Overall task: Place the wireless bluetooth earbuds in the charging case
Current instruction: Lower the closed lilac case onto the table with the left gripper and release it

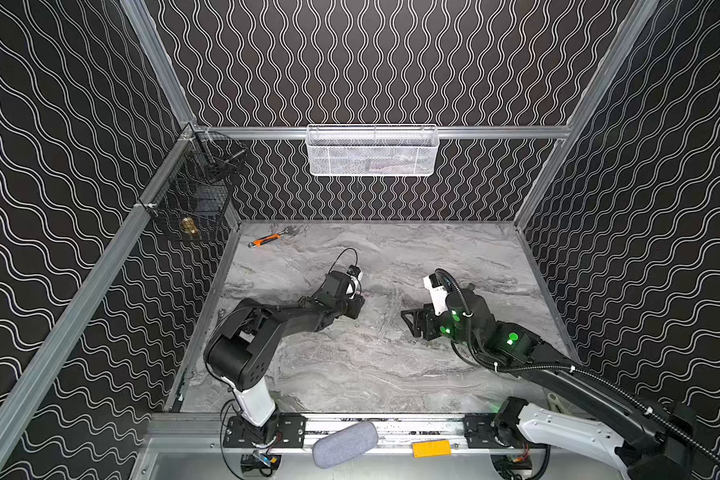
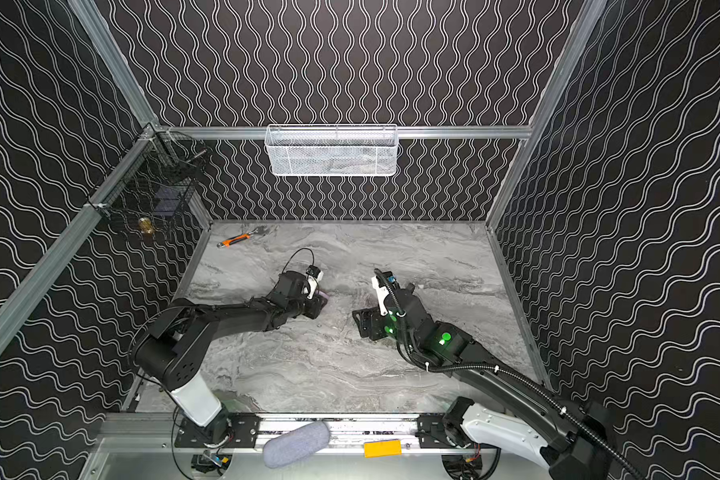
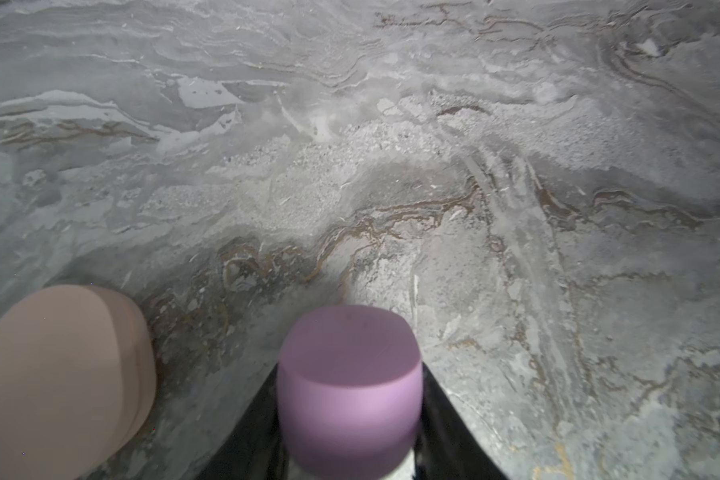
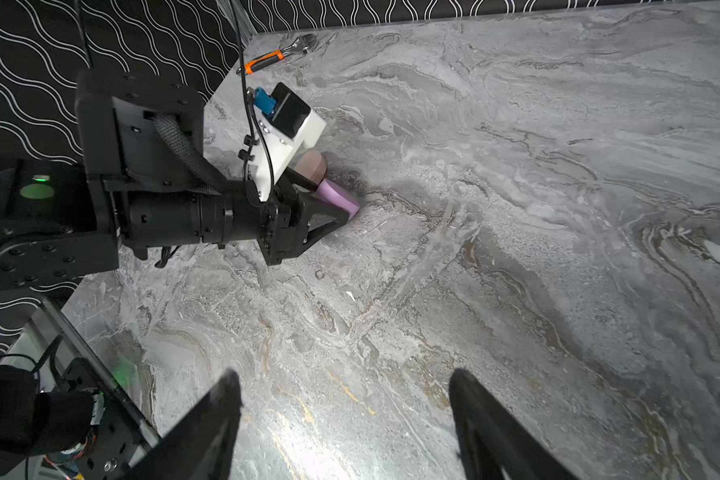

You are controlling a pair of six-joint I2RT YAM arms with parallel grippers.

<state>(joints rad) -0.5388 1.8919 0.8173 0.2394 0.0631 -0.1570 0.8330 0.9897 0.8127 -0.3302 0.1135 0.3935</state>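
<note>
My left gripper (image 3: 350,374) is shut on a lilac pebble-shaped charging case (image 3: 348,386), which fills the gap between the black fingers (image 3: 437,415). In the right wrist view the lilac case (image 4: 336,198) sticks out of those jaws, its far end down at the marble table (image 4: 516,208). A beige-pink case (image 3: 65,382) lies right beside it, also seen past the left wrist camera (image 4: 313,166). In a top view only a sliver of the lilac case (image 2: 325,296) shows. My right gripper (image 4: 346,386) hangs open and empty to the right (image 1: 408,318). The earbuds are out of view.
An orange-handled wrench (image 1: 267,240) lies at the table's back left. A white mesh basket (image 1: 371,151) hangs on the back wall and a black wire basket (image 1: 196,199) on the left wall. A grey pouch (image 1: 344,444) and a yellow block (image 1: 431,449) sit on the front rail.
</note>
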